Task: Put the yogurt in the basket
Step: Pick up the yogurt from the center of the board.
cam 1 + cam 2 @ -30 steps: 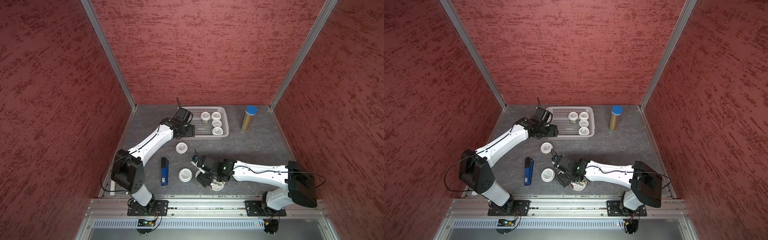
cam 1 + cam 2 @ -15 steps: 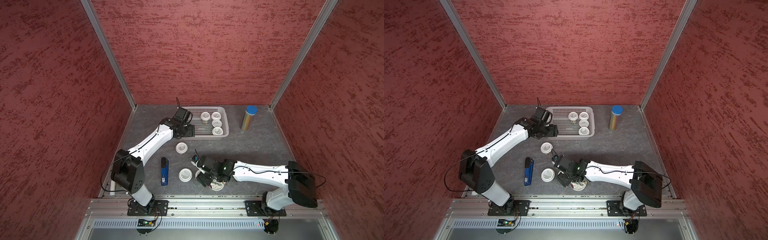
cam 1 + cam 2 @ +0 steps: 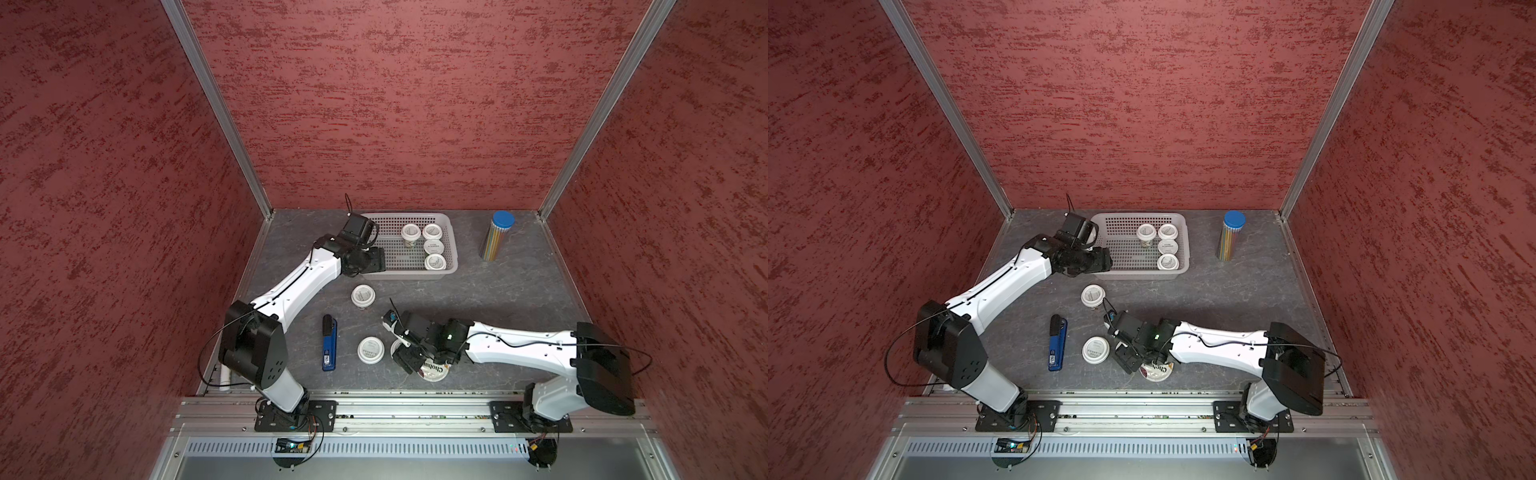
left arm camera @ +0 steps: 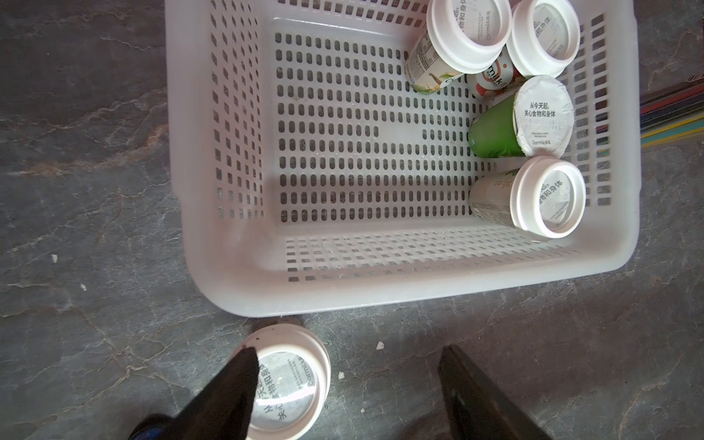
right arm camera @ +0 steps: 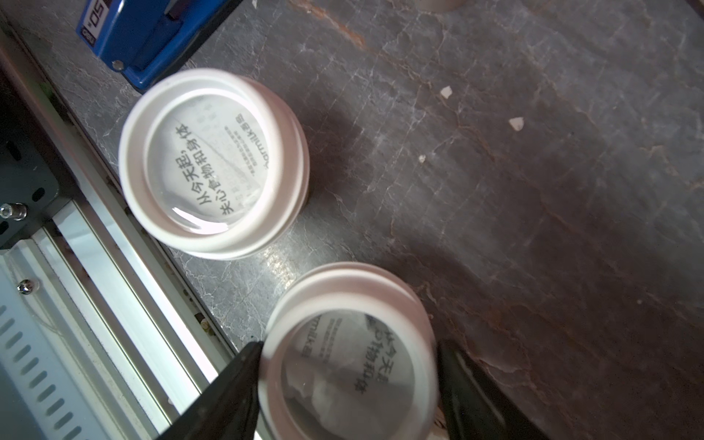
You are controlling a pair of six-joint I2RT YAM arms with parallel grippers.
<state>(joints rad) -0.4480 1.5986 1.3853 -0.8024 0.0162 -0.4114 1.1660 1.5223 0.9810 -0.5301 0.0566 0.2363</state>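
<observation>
Right claw point(image 5: 348, 348) around one cup point(image 5: 344, 365) of eight

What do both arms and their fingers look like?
Both the left arm and right arm have white link shells, black joint housings and black bases, with thin black cables looping outside. A green light glows at the right wrist. The fingers are black tapered blades.
</observation>
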